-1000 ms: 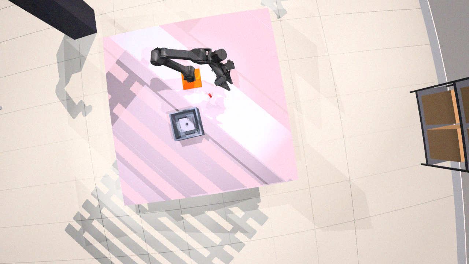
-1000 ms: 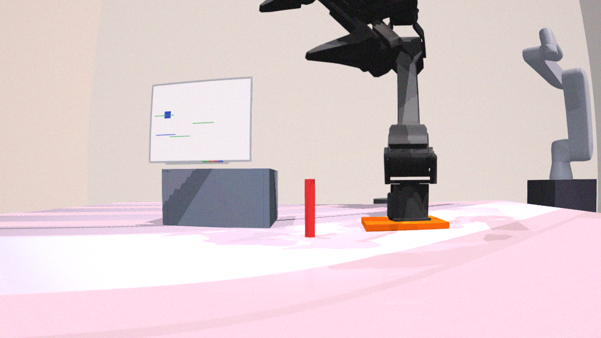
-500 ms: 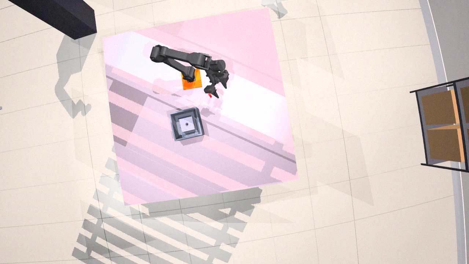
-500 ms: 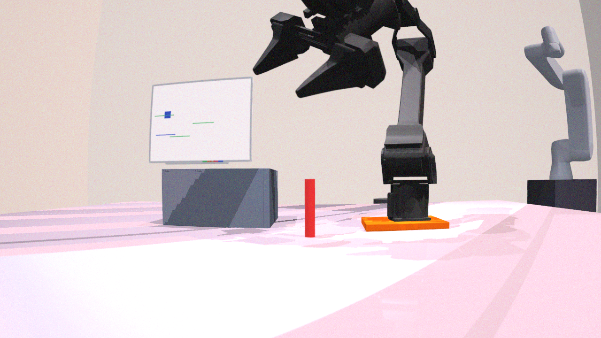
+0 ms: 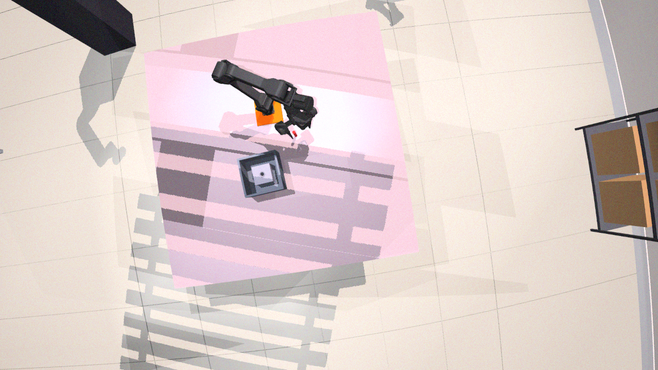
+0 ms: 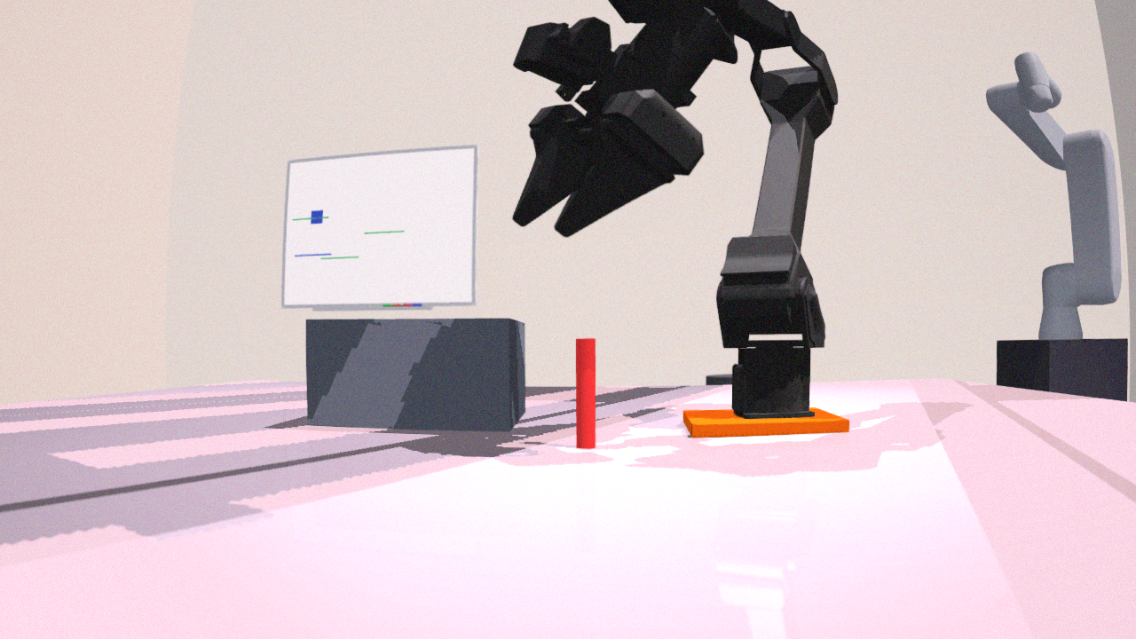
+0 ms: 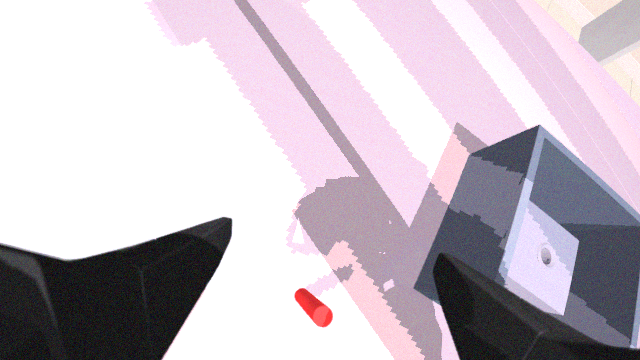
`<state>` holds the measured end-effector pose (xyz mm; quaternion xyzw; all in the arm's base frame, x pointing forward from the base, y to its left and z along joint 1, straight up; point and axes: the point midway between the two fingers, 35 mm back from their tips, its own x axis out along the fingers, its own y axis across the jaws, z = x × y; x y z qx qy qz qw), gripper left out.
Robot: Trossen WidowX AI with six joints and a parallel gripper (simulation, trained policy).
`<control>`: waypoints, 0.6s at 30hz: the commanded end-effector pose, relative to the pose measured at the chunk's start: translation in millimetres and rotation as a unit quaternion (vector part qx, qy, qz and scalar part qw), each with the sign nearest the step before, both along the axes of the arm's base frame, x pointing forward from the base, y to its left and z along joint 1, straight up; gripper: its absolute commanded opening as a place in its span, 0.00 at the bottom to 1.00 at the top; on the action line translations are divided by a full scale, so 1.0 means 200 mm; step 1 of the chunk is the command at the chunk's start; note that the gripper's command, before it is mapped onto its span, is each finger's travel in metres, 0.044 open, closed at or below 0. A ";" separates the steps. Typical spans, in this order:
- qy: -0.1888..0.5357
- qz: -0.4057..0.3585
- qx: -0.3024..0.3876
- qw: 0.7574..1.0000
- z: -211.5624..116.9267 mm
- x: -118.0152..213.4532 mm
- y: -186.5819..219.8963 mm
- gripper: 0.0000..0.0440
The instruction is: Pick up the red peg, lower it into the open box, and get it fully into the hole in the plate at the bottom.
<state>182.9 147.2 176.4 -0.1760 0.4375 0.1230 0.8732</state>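
Bands of light and shadow cross the pink counter (image 5: pixel 368 206) (image 6: pixel 397 571) (image 7: pixel 260 125), which stands on a pale tiled floor (image 5: pixel 460 312); a whiteboard (image 6: pixel 381 238) shows behind it in the exterior view. The black arm (image 5: pixel 250 79) (image 6: pixel 782 182) rises from an orange base plate (image 5: pixel 263 121) (image 6: pixel 832 426) and reaches out over the counter. Near it sits the open dark box (image 5: pixel 281 177) (image 6: pixel 413 373) (image 7: pixel 480 200) — inside, at the bottom, a pale plate (image 5: pixel 255 169) (image 7: pixel 530 250) with a round hole. The pincer (image 5: pixel 301 132) (image 6: pixel 540 227) (image 7: pixel 334 245) hangs tilted above the counter, spread wide and gripping nothing. Smallest is the red peg (image 5: pixel 294 133) (image 6: pixel 585 393) (image 7: pixel 313 307) — upright on the counter, outside the box, below the fingertips and apart from them.

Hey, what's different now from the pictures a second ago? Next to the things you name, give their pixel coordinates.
The open gripper (image 5: pixel 296 135) (image 6: pixel 539 227) (image 7: pixel 334 245) came down and swung toward the box (image 5: pixel 244 177) (image 6: pixel 408 373) (image 7: pixel 462 220), turning its fingers more downward, nearer the red peg (image 5: pixel 294 133) (image 6: pixel 585 393) (image 7: pixel 313 307). The shadows on the pink table top shifted too. Nothing was grabbed or let go. The peg still stands upright, and the box stayed put.
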 end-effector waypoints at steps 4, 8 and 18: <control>0.055 -0.093 0.019 0.994 -0.09 -0.03 -0.07 1.00; 0.085 -0.154 0.034 0.984 -0.13 -0.05 -0.11 1.00; 0.149 -0.308 0.070 0.937 -0.24 -0.09 -0.18 1.00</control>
